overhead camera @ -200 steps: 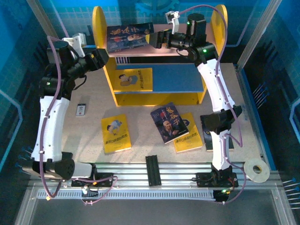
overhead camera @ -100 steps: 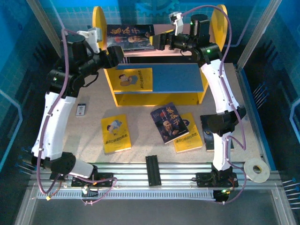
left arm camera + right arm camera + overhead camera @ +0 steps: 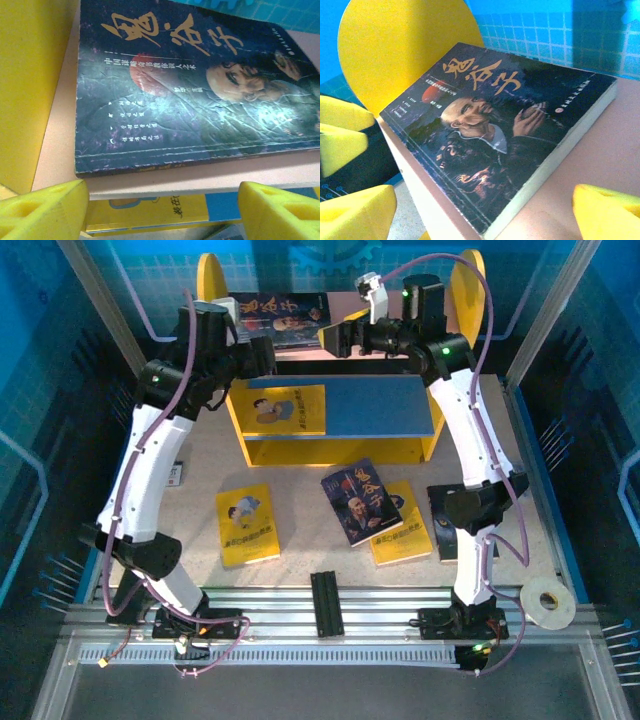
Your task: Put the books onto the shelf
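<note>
Book: the navy book (image 3: pixel 278 320) lay flat on the pink board (image 3: pixel 310 354) of the shelf (image 3: pixel 370 405).
Left tool (image 3: pixel 262 356): released, empty, at the board's front edge.
Right tool (image 3: pixel 335 337): released, empty, just beside the book.
Care needed: withdraw straight, without nudging it; three books (image 3: pixel 247 524) waited on the table (image 3: pixel 200 470).

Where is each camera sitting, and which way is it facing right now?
Top external: above and behind the arms, looking down on the table and shelf; both arms show, with the left gripper and right gripper at its top tier.
Left wrist: on the left arm, facing the dark book on the pink upper board from the front; its yellow fingertips show below.
Right wrist: on the right arm, facing left across that board; its fingertips show below.
Shared: both wrist views see the same dark book.
</note>
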Controlling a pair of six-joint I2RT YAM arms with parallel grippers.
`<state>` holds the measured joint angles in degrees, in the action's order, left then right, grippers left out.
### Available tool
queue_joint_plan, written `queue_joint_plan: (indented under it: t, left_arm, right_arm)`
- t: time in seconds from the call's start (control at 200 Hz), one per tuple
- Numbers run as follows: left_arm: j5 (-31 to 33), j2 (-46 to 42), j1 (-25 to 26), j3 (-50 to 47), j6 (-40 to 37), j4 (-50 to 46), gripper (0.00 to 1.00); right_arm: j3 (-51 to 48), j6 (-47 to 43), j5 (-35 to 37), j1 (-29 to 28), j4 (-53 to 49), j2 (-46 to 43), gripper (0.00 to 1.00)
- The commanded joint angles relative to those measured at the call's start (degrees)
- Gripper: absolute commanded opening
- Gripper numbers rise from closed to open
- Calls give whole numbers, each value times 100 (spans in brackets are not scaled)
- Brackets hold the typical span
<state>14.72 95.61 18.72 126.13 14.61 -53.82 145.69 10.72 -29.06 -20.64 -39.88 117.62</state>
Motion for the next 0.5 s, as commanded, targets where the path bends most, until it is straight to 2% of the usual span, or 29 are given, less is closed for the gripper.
queue_joint_plan:
  t: [0.0, 0.205, 0.495]
  left_arm:
    - [645, -21, 118, 141, -177, -31, 81]
    - [1072, 42, 202, 101, -145, 45, 85]
    - [1086, 212, 211, 94, -152, 221, 89]
  right_arm:
    - [-170, -52, -63, -115, -521, -88, 92]
    - [-240, -26, -166, -124, -510, -112, 93]
    - [-282, 22, -326, -125, -486, -126, 93]
